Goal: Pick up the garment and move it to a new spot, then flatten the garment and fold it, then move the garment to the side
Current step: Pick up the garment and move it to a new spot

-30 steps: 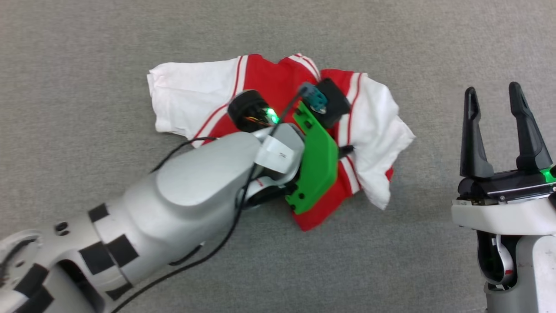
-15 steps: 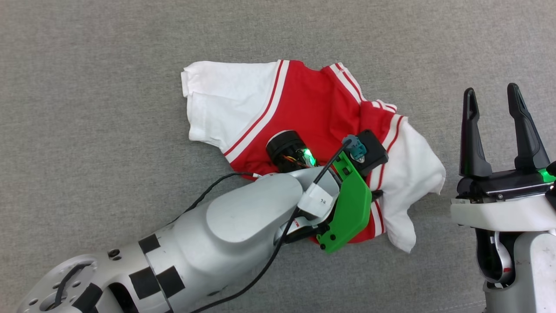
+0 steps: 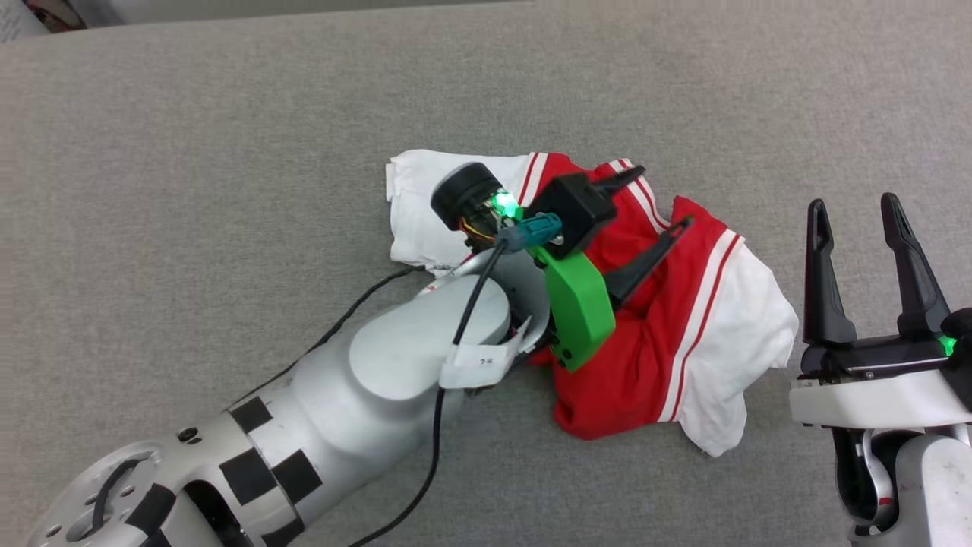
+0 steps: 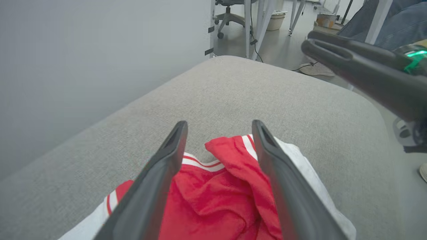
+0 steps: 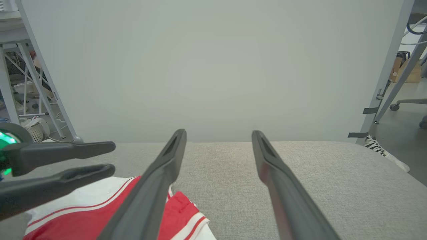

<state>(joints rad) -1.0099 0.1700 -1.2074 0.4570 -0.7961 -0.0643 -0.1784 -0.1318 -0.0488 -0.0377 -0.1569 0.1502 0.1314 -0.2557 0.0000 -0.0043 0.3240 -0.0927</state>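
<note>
We hold our left tool (image 3: 662,199) with its jaws spread wide well above the crumpled garment (image 3: 645,365), gripping nothing. The garment lies bunched on the grey fabric surface (image 3: 228,152), red in the middle and white at both ends. Our right tool (image 3: 852,205) is likewise wide apart and empty, just beside the garment's nearer white end.

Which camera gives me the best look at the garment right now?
Head view: nearly the whole crumpled garment lies in frame, both white sleeves included. Left wrist view gives its red folds close up; right wrist view catches one striped edge.
</note>
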